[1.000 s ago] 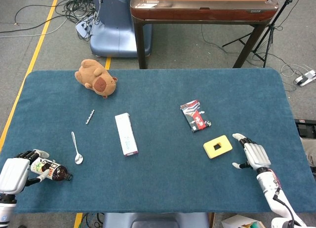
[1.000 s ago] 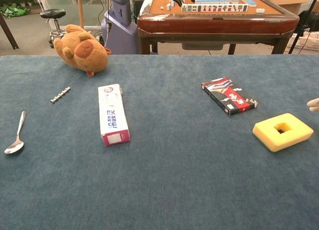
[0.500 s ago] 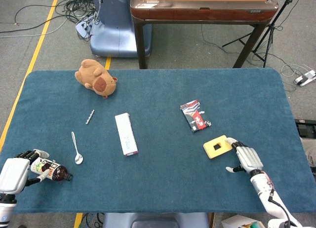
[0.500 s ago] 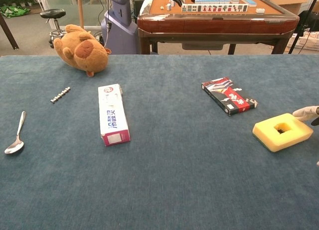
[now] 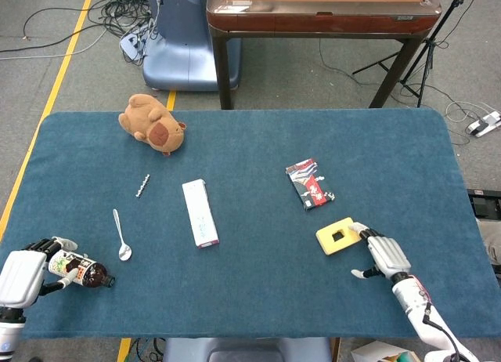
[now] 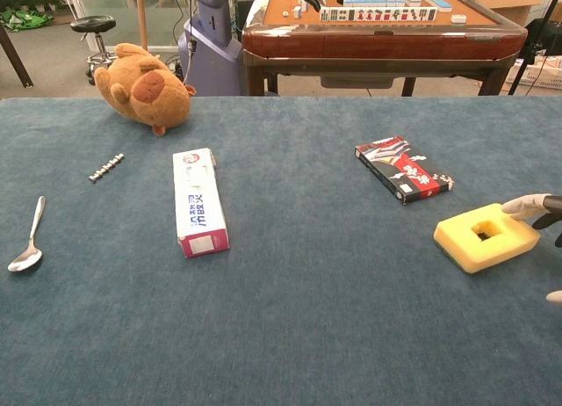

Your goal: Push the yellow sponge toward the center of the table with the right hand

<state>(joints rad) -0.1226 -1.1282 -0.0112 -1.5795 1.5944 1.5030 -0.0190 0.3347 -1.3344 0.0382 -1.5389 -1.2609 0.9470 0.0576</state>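
Lying flat on the blue tabletop (image 5: pixel 376 158), the sponge (image 5: pixel 338 235) sits right of center, just in front of the card pack (image 5: pixel 310 184) and toward the near right. The right hand (image 5: pixel 383 254) is immediately to its right, fingers extended and spread with nothing gripped; a fingertip (image 6: pixel 518 206) touches the sponge's right edge, seen at the frame's border in the chest view. The sponge is yellow with a dark square hole in its middle, and it lies slightly skewed to the tabletop's edges. At the near left corner, the left hand (image 5: pixel 22 274) has its fingers wrapped around a bottle (image 5: pixel 78 269) held sideways above the table, well apart from the sponge. Counted, there is one sponge, one card pack, one white box (image 5: pixel 200 212) near the middle, one spoon (image 5: pixel 121 237) left of it, one small metal bit (image 5: pixel 142 186) beyond the spoon, one plush toy (image 5: pixel 153 123) at the far left, and one bottle. Two hands show, one at each near corner.
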